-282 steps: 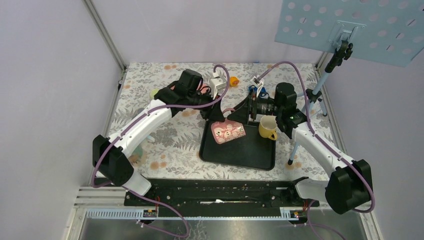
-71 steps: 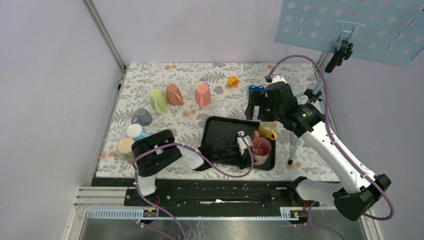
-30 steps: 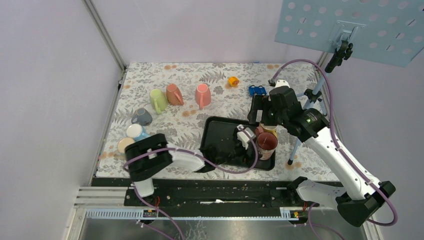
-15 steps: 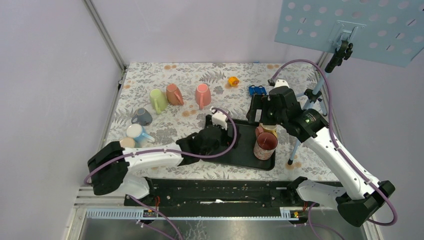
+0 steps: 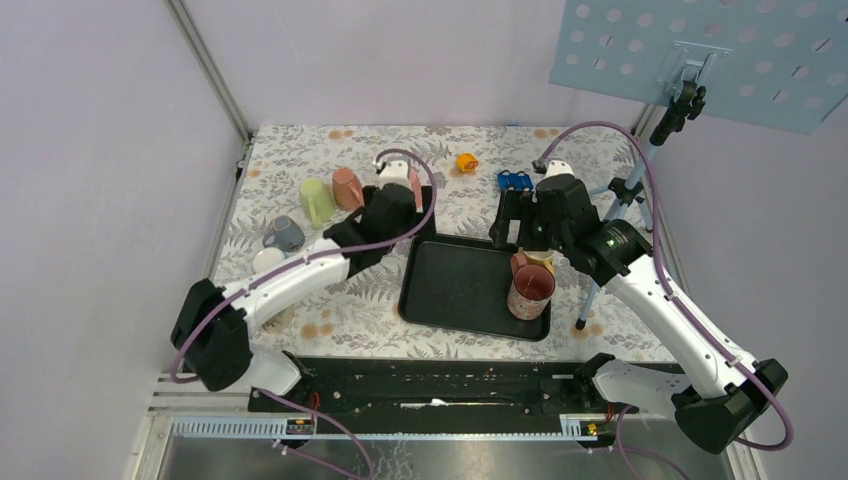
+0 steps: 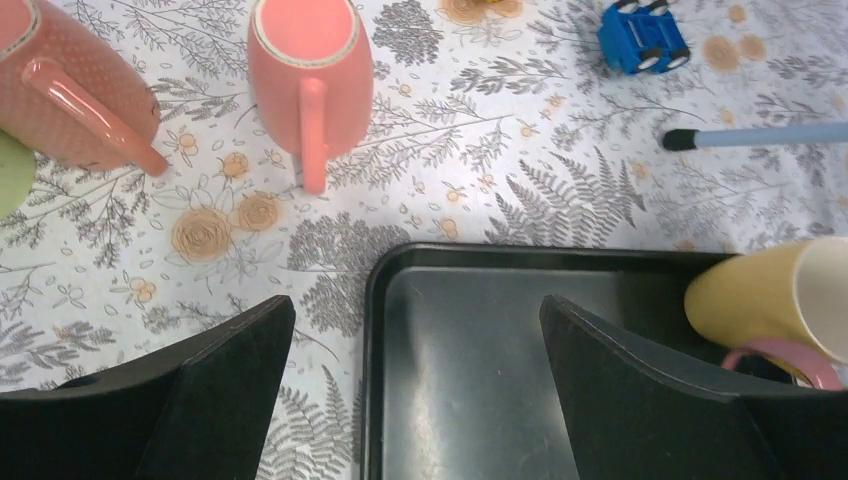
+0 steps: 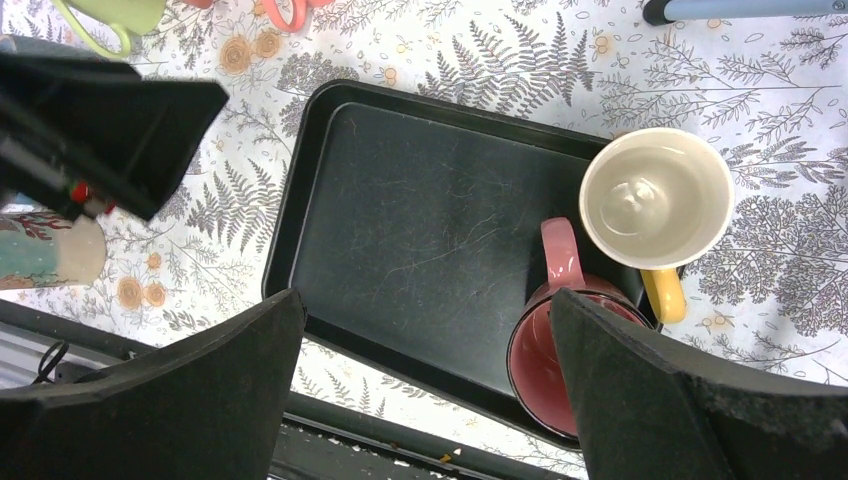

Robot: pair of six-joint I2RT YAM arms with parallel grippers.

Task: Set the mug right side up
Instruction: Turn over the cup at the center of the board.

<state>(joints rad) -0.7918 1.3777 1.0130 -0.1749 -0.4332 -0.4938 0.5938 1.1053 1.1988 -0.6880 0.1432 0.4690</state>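
Robot lab cell, plain walls (image 5: 110, 150), aluminium frame (image 5: 208, 62), perforated panel (image 5: 700, 50)

black tray (image 7: 430, 220), pink mug (image 7: 555, 355), yellow mug (image 7: 655, 200), white cloth (image 7: 790, 230) with grey ferns.

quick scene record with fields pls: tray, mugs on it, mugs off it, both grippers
tray: black tray
on tray: dark pink mug and yellow mug, both mouth up, side by side at its right end
off tray: salmon mug, dotted coral mug, green mug, apparently base up
left arm: left gripper open, holding nothing, near the tray's far left corner
right arm: right gripper open, holding nothing, above the tray
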